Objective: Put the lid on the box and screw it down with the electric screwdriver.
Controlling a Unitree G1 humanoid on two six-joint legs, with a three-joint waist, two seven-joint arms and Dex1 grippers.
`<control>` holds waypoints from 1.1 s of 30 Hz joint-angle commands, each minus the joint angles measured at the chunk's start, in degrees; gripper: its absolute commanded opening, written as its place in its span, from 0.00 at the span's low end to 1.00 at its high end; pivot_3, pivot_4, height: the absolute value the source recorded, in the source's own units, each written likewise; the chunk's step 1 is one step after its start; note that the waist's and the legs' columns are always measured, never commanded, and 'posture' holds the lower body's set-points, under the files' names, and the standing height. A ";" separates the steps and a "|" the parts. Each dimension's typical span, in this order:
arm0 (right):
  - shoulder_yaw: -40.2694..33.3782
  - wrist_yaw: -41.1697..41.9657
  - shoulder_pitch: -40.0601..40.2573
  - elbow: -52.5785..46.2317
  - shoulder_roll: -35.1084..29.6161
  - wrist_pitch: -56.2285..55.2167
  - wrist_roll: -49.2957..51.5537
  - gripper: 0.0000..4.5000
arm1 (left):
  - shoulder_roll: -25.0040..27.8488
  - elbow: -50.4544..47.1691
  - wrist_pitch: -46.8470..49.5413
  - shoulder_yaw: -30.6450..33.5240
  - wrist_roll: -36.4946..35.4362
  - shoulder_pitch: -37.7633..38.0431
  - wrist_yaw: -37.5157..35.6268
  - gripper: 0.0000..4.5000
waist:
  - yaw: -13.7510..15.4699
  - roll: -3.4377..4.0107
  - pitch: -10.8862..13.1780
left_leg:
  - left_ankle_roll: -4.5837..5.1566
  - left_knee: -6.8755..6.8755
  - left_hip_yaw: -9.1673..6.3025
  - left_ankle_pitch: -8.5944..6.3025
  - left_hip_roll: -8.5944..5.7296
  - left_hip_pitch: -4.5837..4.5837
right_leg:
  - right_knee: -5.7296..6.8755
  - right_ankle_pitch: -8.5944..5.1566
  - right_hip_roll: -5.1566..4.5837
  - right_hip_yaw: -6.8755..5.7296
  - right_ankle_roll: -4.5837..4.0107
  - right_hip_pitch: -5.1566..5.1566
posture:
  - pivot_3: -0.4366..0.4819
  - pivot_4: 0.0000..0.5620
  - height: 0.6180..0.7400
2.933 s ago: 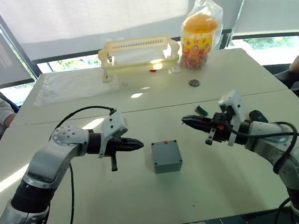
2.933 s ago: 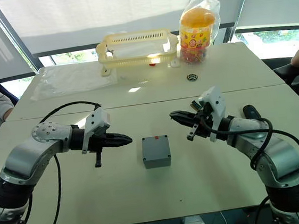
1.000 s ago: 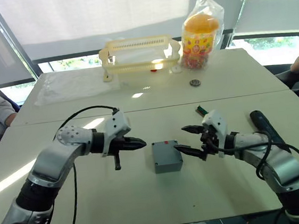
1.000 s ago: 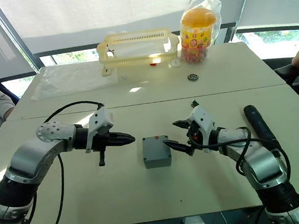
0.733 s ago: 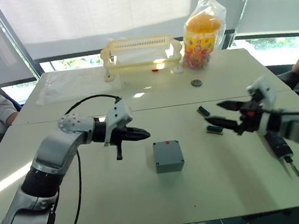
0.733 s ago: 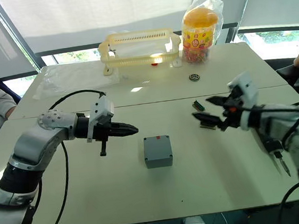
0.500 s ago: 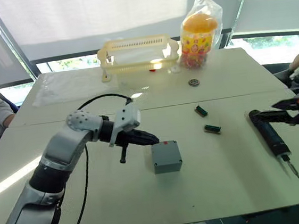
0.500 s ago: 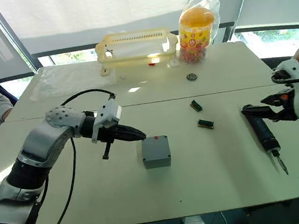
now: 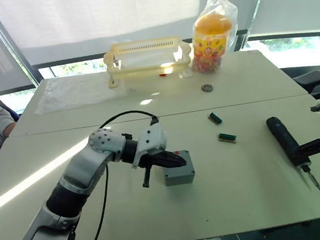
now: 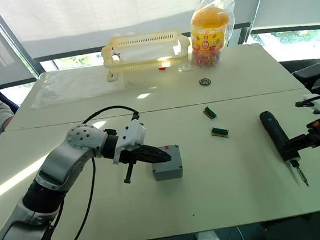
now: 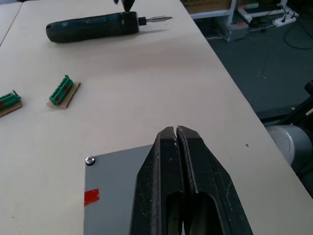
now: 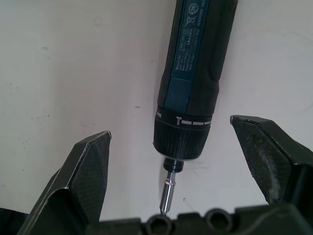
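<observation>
Left hand [image 11: 176,134] closed over the box [image 9: 179,169]; right hand [image 12: 168,142] (open) straddles the electric screwdriver [image 10: 275,133].

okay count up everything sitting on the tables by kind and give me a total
Grey box: 1
Electric screwdriver: 1
Green connector blocks: 2
Yellow basket: 1
Candy jar in a bag: 1
Small round dark disc: 1
Clear plastic sheet: 1
Total: 8
</observation>
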 commanded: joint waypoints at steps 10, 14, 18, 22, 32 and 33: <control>5.91 4.80 -7.75 15.02 7.34 -3.82 -12.07 0.96 | 0.79 -5.91 3.03 1.98 -1.53 2.98 4.01 0.00 | 0.08 0.01 0.00 | -0.01 0.02 -0.03 0.00 -0.03 0.00 | 0.05 0.01 0.00 0.00 0.01 0.01 | 0.48 0.27 1.00; 5.87 4.87 -8.65 18.39 9.97 -5.37 -14.39 0.96 | 0.99 -6.43 3.63 2.13 -1.62 3.30 4.59 0.00 | -0.01 0.02 -0.01 | -0.01 0.02 -0.03 0.01 -0.03 0.00 | 0.08 0.01 0.00 0.00 0.01 0.01 | 0.48 0.27 1.00; 5.67 2.96 -8.20 21.42 12.50 -8.57 -17.17 0.78 | 0.88 -6.69 4.04 2.14 -1.74 3.49 5.19 0.00 | -0.02 -0.03 -0.02 | -0.02 0.04 -0.04 0.01 -0.04 0.00 | 0.11 0.01 0.00 0.00 0.01 0.02 | 0.48 0.27 1.00; 5.97 2.89 -6.57 21.38 13.74 -9.75 -19.16 0.39 | 1.11 -6.61 4.14 2.16 -1.88 3.55 5.55 0.00 | -0.02 -0.21 -0.06 | -0.02 0.07 -0.06 0.01 -0.04 0.06 | 0.10 0.01 0.01 -0.01 0.02 0.11 | 0.48 0.27 1.00; -13.07 -10.92 -5.52 19.64 13.76 2.29 -15.03 0.39 | 2.78 0.98 1.15 3.48 -1.42 0.01 2.67 0.00 | 0.13 -0.26 -0.09 | -0.04 0.13 -0.17 0.02 -0.07 0.15 | 0.04 0.01 -0.01 -0.07 -0.01 0.33 | 0.48 0.27 1.00; -17.09 -14.34 -5.63 19.08 14.17 4.21 -14.41 0.39 | 2.89 2.52 0.53 3.70 -1.50 -0.53 1.97 0.00 | 0.14 -0.18 -0.07 | -0.05 0.13 -0.16 0.03 -0.09 0.13 | 0.05 0.01 -0.03 -0.07 -0.01 0.30 | 0.48 0.27 1.00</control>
